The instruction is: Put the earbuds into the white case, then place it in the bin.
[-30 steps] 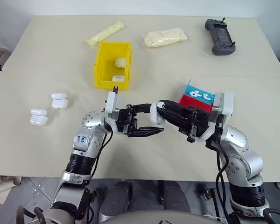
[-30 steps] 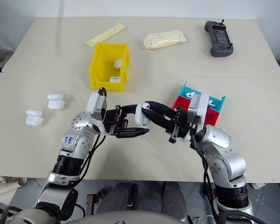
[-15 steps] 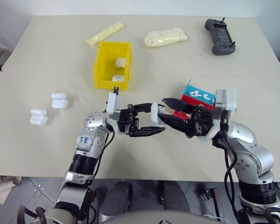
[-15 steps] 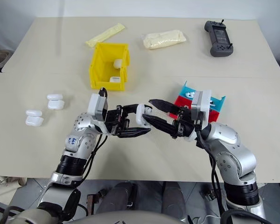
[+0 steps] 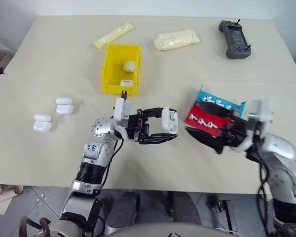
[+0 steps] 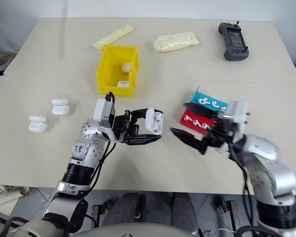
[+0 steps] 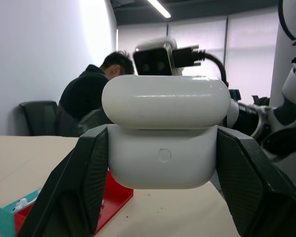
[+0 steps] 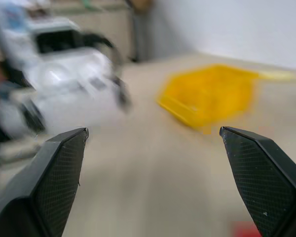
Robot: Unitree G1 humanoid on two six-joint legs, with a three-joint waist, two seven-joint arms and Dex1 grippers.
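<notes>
The right hand (image 5: 203,132) has just let go and pulled away from the white case (image 5: 169,120). A second ago its fingers were pressed right up against the case; now they stand spread wide with nothing between them, hanging above the surface (image 5: 49,64) just in front of the red-and-blue tray (image 5: 197,112). The blur over its wrist view suggests it is on the move.

The left hand (image 5: 164,127) has not shifted. It is clamped tight on the case, one black finger on each side, holding it in the air above the surface, between the bin (image 5: 120,68) and the tray. In the left wrist view the case shows only its back, but the lid is open, and the eye views show inside it.

Several earbuds (image 5: 207,113) lie on the tray. The yellow bin already holds two white cases (image 5: 128,65), and it stands a fair way beyond the held case. Two more cases (image 5: 63,105) rest well to the bin's left.

My reading: the loading step is not finished yet; what remains is to put in a second earbud and shut the lid, then for the left hand to carry the case over the bin and release it. A person sits in the background of the left wrist view.
</notes>
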